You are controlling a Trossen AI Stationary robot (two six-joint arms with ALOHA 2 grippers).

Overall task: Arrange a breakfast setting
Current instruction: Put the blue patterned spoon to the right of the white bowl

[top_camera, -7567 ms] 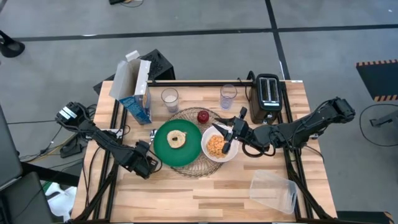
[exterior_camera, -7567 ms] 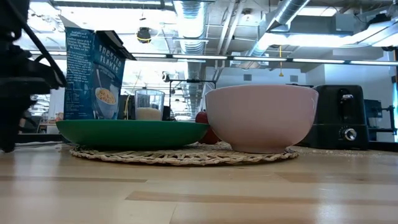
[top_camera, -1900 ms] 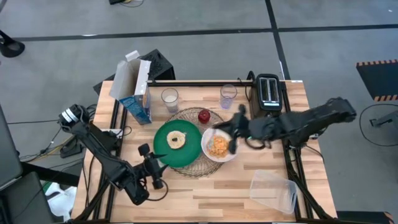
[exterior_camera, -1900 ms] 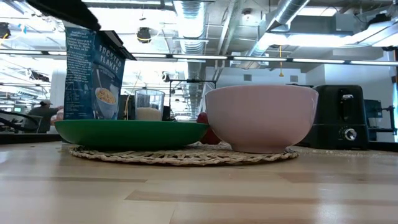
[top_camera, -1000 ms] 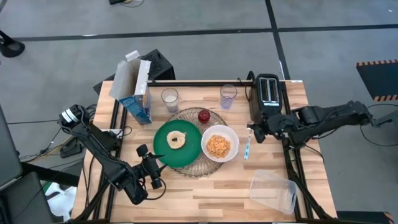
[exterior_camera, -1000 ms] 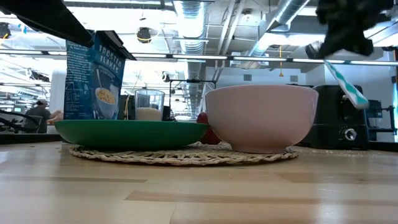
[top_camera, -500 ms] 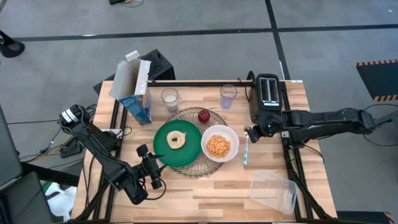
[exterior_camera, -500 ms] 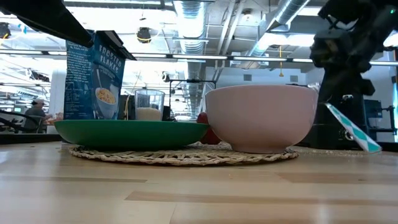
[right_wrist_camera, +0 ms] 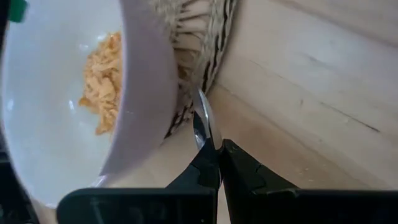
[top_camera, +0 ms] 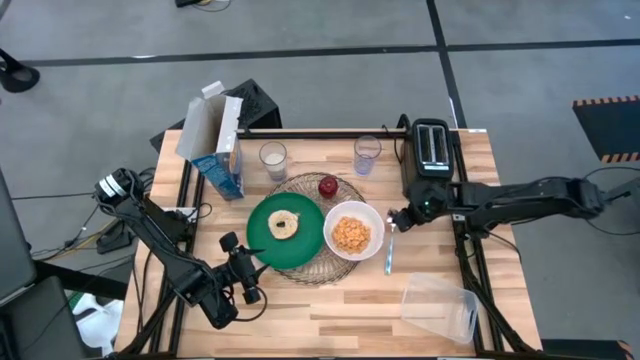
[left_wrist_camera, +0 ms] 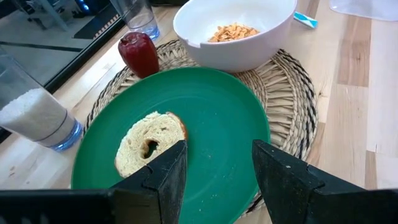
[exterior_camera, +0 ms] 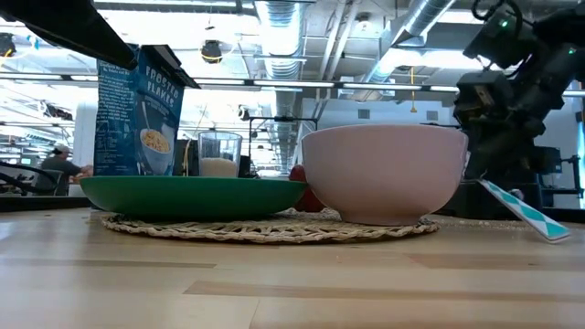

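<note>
A round straw mat carries a green plate with a pale bagel and a white bowl of orange cereal. A red apple sits on the mat's far edge. Two clear glasses stand behind it. My right gripper is just right of the bowl, shut on a blue-handled spoon. My left gripper hangs open off the plate's near-left rim, its fingers empty. My right gripper pinches the spoon between its two fingers near the metal end, and a thin metal part sticks out past the fingertips. The fingers slant down from the table's right. The blue handle slopes down toward the near edge, its free end low at the tabletop.
A black toaster stands at the far right, close behind my right arm. A blue cereal box stands at the far left. A clear plastic tub lies at the near right corner. Bare wood lies along the near edge.
My right gripper has come down with the spoon beside the bowl's right side and has turned a lot. The spoon, held high a second ago, now slopes with its handle end down at the tabletop.
</note>
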